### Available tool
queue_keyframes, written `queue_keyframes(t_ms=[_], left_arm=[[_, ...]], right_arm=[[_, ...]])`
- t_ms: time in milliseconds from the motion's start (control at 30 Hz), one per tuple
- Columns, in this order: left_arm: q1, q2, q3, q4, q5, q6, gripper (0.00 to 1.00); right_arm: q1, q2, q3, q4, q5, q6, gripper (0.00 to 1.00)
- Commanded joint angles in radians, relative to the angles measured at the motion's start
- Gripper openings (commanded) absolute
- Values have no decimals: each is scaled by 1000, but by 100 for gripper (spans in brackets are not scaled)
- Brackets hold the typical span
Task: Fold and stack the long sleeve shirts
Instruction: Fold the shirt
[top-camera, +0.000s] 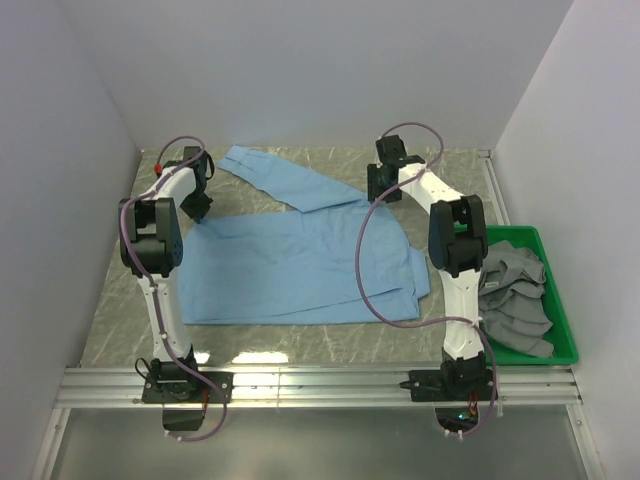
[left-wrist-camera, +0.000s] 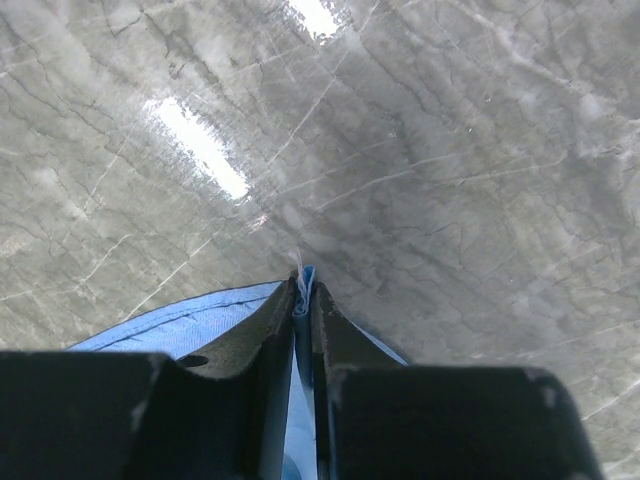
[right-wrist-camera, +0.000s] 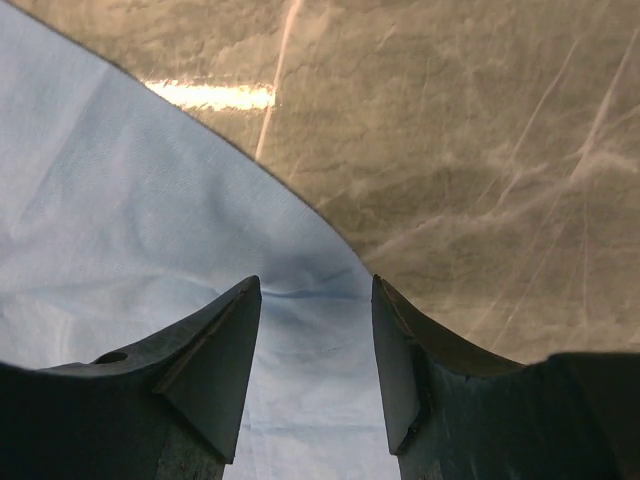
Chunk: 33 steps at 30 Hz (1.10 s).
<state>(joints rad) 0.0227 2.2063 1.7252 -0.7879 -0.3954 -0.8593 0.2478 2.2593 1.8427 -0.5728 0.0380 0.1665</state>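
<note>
Blue shirt (top-camera: 290, 265) stretches nine to three o'clock.
Your left gripper (left-wrist-camera: 303, 292) pinches its ten o'clock corner; right gripper (right-wrist-camera: 315, 300) gapes over its one o'clock edge.

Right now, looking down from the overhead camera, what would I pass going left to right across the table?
left arm → light blue shirt, spread flat → right arm → green tray holding crumpled grey clothes
</note>
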Motion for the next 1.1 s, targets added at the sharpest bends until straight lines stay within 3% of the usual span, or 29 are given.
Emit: queue_keyframes(t_ms=[0, 133, 267, 833, 1067], left_arm=[[-1, 27, -52, -1, 20, 3, 16], [-1, 30, -56, -2, 20, 6, 16], [-1, 32, -59, -4, 13, 9, 16], [16, -49, -171, -8, -48, 39, 16], [23, -88, -234, 9, -48, 49, 15]], right_arm=[[-7, 32, 87, -45, 40, 16, 56], [-7, 91, 165, -114, 13, 36, 54], [-5, 135, 211, -166, -3, 54, 43], [51, 102, 126, -165, -9, 111, 49], [88, 132, 171, -191, 16, 82, 52]])
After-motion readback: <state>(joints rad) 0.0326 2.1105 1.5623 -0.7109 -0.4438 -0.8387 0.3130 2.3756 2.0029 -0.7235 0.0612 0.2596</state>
